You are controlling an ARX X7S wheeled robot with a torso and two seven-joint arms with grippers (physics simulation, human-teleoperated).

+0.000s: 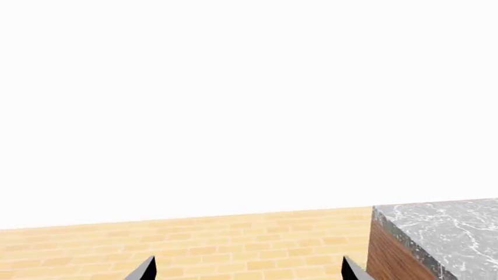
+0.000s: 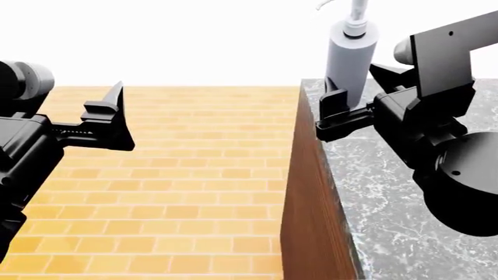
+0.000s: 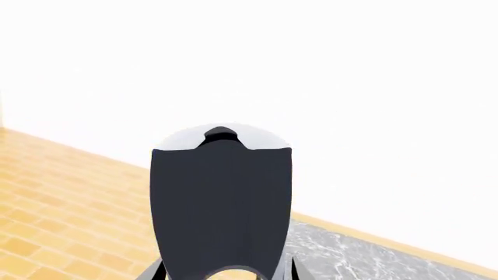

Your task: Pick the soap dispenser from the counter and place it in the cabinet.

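Your right gripper (image 2: 360, 108) is clamped on the soap dispenser (image 2: 350, 61), left gripper (image 2: 109, 119) apart; a low grip could tip it.

tan brick-patterned floor (image 2: 195, 175), white backdrop (image 2: 195, 35)

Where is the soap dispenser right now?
In the head view, the soap dispenser is held upright in the air in front of the counter's far left corner, between the right gripper's fingers.

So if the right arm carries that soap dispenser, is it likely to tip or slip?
The soap dispenser is tall and slim, so it probably tips easily if nudged high. Its smooth round body looks rigid but possibly slippery. The right pincer brackets its lower part, which should help steady it over the counter.
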